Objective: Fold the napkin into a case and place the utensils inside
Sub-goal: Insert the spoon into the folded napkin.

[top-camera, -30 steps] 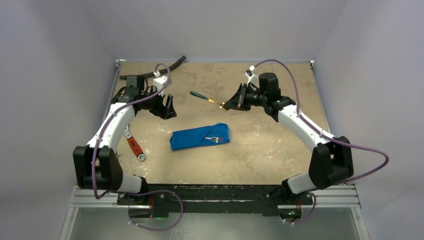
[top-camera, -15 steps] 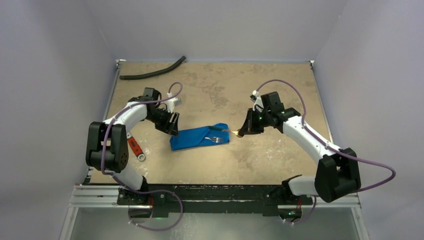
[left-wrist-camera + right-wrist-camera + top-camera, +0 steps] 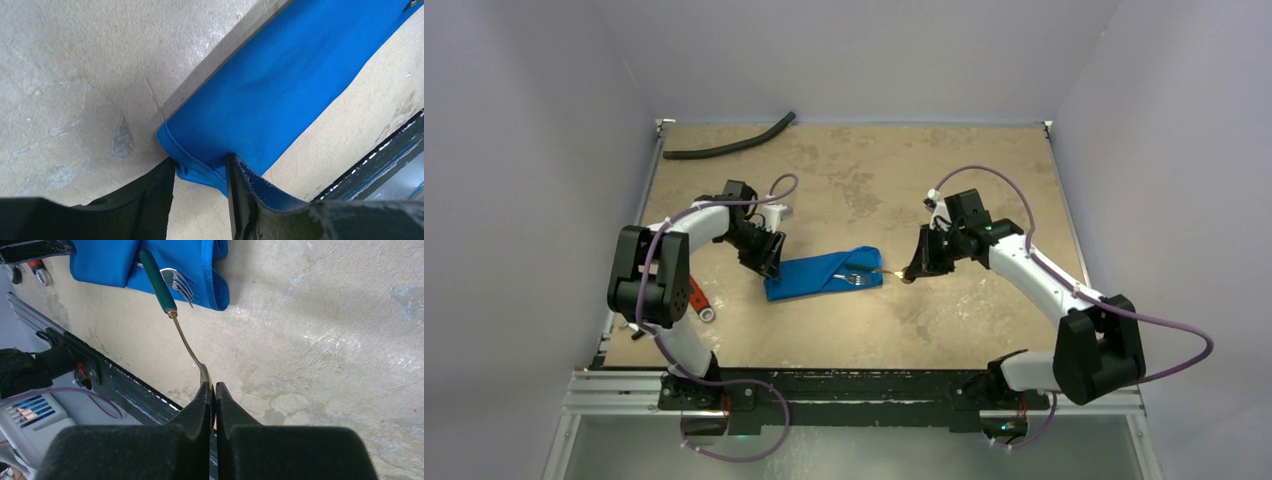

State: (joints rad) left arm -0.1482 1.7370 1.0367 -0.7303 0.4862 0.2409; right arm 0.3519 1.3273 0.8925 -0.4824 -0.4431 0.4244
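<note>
From here the case (image 3: 809, 277) lies mid-desk (image 3: 944, 180), with the fork (image 3: 854, 279) on its right end. The spoon (image 3: 185, 340) runs from my right pincer (image 3: 212, 387), just right of the case, to over that end. My left pincer (image 3: 200, 170) straddles the case's left corner. A hose (image 3: 729, 145) lies far back left, and what I think is a wrench (image 3: 696, 297) lies near the left edge.

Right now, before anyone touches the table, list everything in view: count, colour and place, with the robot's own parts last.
Table: one, mottled tan, under everything.
Napkin: one, bright blue, folded oblong, table centre.
Fork: one, silver, on the napkin's right end.
Spoon: one, green handle and gold stem, handle over the napkin, bowl end in the right jaws.
Hose: one, black, far left corner.
Wrench: one, red handle, silver head, left edge beside the left arm.
Left arm: one, white and black; jaws open astride the napkin's left end.
Right arm: one, white and black; jaws shut on the spoon.
</note>
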